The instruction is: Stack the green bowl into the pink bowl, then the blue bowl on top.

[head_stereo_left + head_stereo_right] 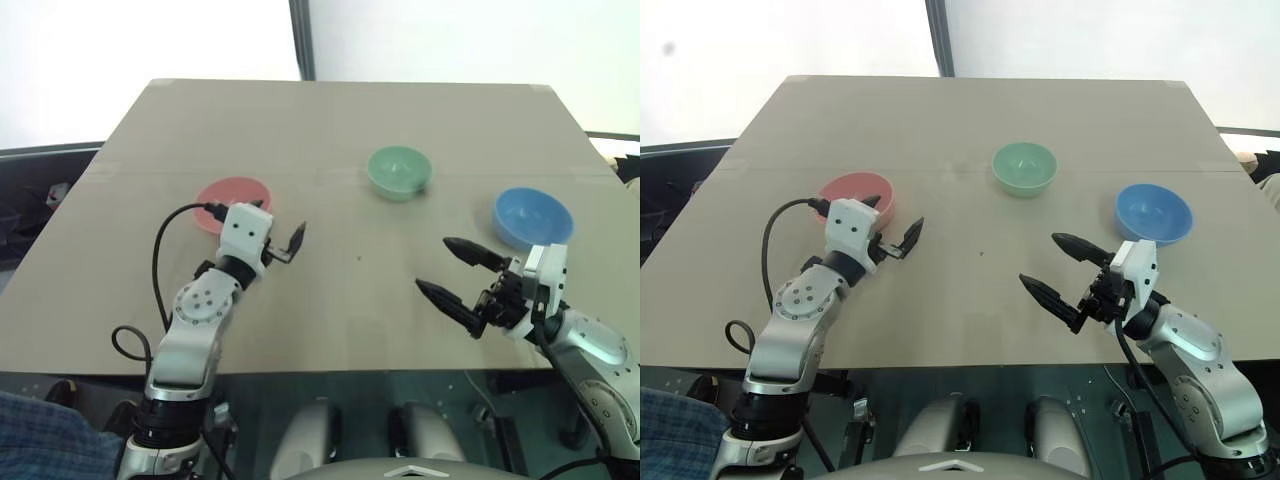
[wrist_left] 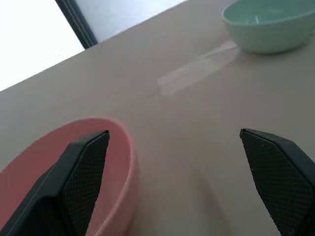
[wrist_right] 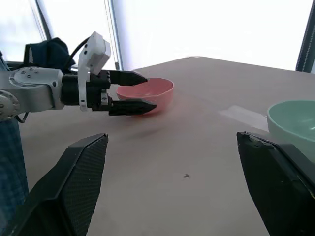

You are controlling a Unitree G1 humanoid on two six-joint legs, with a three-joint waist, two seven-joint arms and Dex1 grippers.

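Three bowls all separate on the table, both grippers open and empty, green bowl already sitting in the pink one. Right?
Not quite: the green bowl is not in the pink bowl. The left eye view shows it standing alone on the table, between the pink bowl and the blue bowl. The rest holds: left gripper and right gripper are open and empty.

- Tan bench (image 1: 970, 130) carrying three bowls, well apart from one another.
- Pink bowl (image 1: 845, 192) at 9 o'clock, green bowl (image 1: 1024, 166) near 12, blue bowl (image 1: 1153, 213) at 3.
- Left gripper (image 1: 895, 232) just beside pink bowl's near rim, fingers apart, empty.
- Right gripper (image 1: 1058, 268) near 4 o'clock, fingers (image 1: 1044, 292) spread wide, empty, pointing toward 10.
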